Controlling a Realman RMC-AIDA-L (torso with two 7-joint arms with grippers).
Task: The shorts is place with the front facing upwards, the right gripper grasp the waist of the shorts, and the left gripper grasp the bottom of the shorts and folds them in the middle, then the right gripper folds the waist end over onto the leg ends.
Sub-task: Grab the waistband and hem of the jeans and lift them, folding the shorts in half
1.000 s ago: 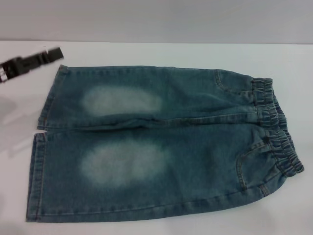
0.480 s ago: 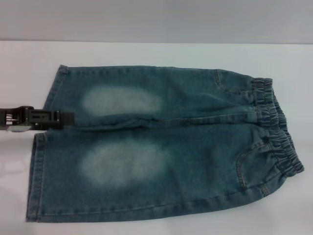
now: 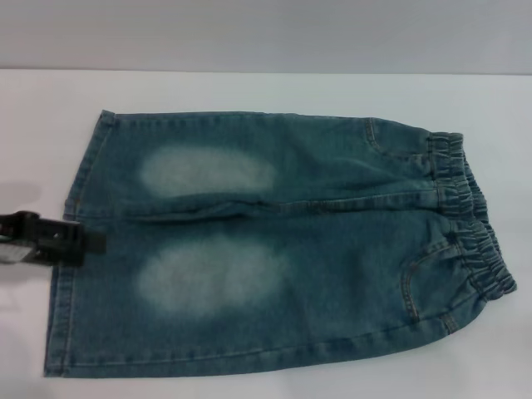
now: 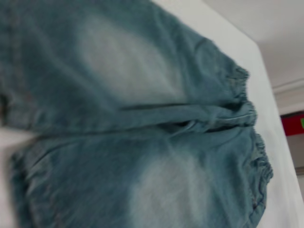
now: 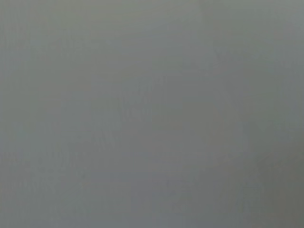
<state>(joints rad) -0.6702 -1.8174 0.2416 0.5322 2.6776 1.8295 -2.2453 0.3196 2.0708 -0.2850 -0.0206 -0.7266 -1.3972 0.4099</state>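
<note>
The shorts (image 3: 283,249) lie flat on the table (image 3: 266,91), the waist (image 3: 470,220) to the right, the leg ends (image 3: 71,249) to the left. The left gripper (image 3: 87,241) sits over the nearer leg's hem.

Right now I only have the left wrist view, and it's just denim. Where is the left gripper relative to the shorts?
Observer: In the head view, the left gripper reaches in from the robot's left. Its tip is over the hem of the nearer leg of the shorts, just below the gap between the legs. I can't tell whether it touches the cloth.
Operator: Is the right gripper at the waist?
Observer: No. The right gripper is not in the head view, and the waist lies on the robot's right with nothing on it.
Operator: Does the right wrist view help?
Observer: It shows only plain grey, with no shorts in it.
</note>
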